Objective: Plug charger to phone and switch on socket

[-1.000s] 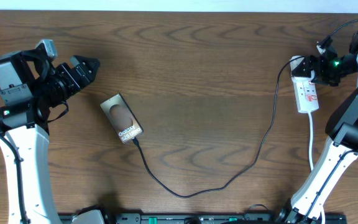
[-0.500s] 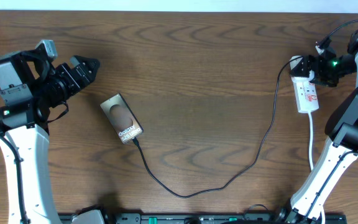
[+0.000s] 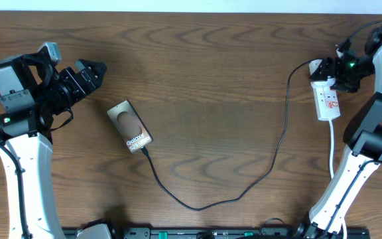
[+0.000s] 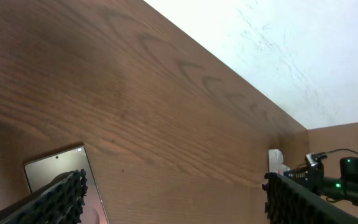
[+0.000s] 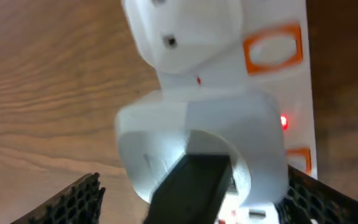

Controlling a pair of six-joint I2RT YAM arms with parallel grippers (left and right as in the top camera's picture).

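The phone (image 3: 130,126) lies flat at centre left, with "Galaxy" lettering on its screen. Its top corner shows in the left wrist view (image 4: 51,172). The black charger cable (image 3: 197,207) runs from the phone's lower end in a loop across the table up to the socket strip (image 3: 328,101) at the far right. My right gripper (image 3: 339,68) is over the strip's top end, its open fingers (image 5: 194,205) either side of the white round plug (image 5: 197,134) and black connector (image 5: 194,186). A small red light (image 5: 284,122) shows on the strip. My left gripper (image 3: 93,72) is open and empty, up and left of the phone.
The strip's white cord (image 3: 332,149) trails down toward the right arm's base. The wooden table (image 3: 217,86) meets a white wall along its far edge. The right arm's black wiring (image 3: 367,30) hangs above the strip.
My right gripper has turned slightly over the strip's top end. The cable near the strip has swung a little left. The left arm and phone have not moved.
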